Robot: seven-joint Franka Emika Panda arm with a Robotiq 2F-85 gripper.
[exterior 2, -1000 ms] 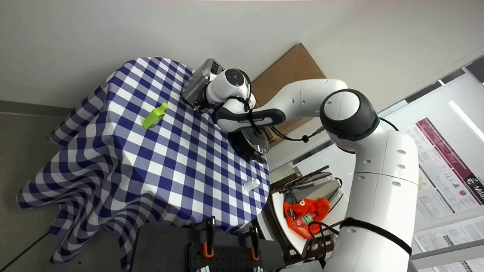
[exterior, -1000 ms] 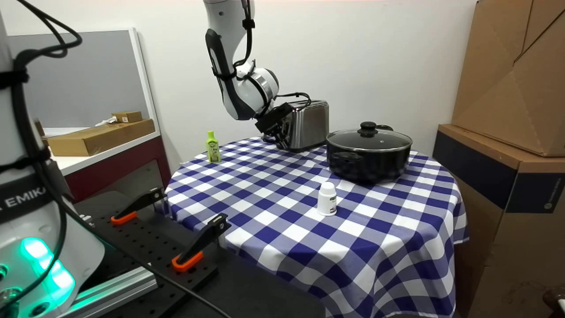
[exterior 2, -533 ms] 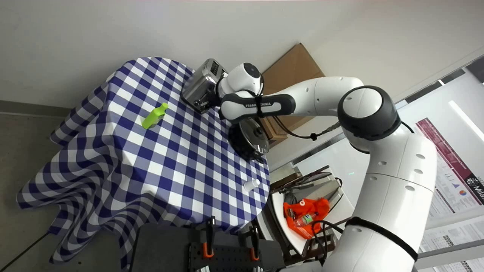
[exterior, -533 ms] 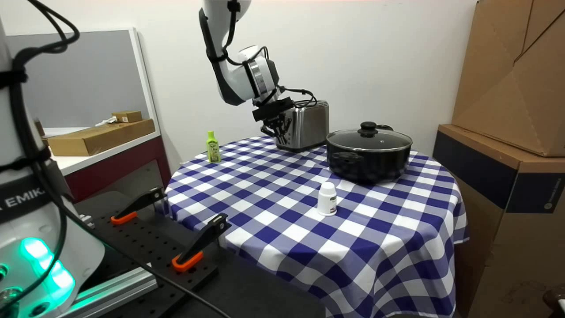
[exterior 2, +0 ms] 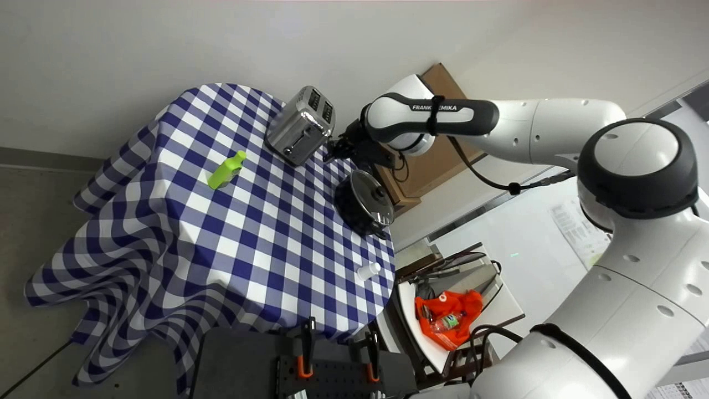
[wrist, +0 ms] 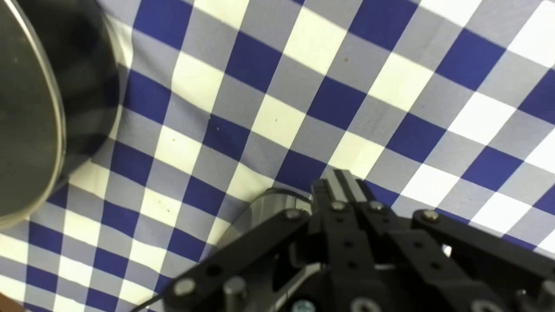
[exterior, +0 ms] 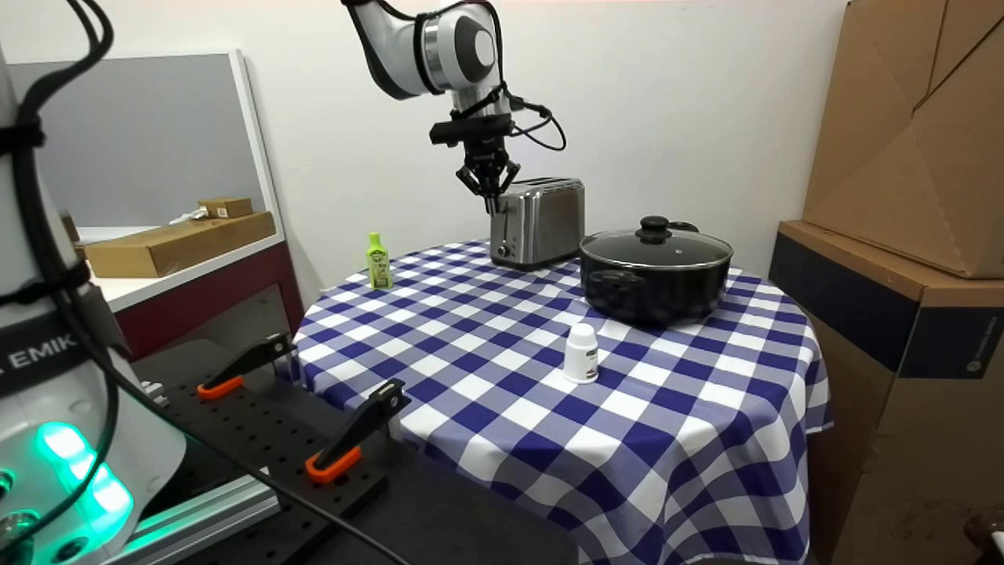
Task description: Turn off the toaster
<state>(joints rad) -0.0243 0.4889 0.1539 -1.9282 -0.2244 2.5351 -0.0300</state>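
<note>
Holds the slim tips of a black gripper (exterior: 492,204) together near a boxy, shiny metal toaster (exterior: 555,224) with rounded edges; hangs above rippled, checked cloth (exterior: 471,345).

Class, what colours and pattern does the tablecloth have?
The tablecloth is checked in dark blue, white and greyish blue, clearest in the wrist view.

Wrist view down onto checked tablecloth (wrist: 277,121)

free room between toaster (exterior: 543,225), green bottle (exterior: 379,264) and black pot (exterior: 657,281)
</note>
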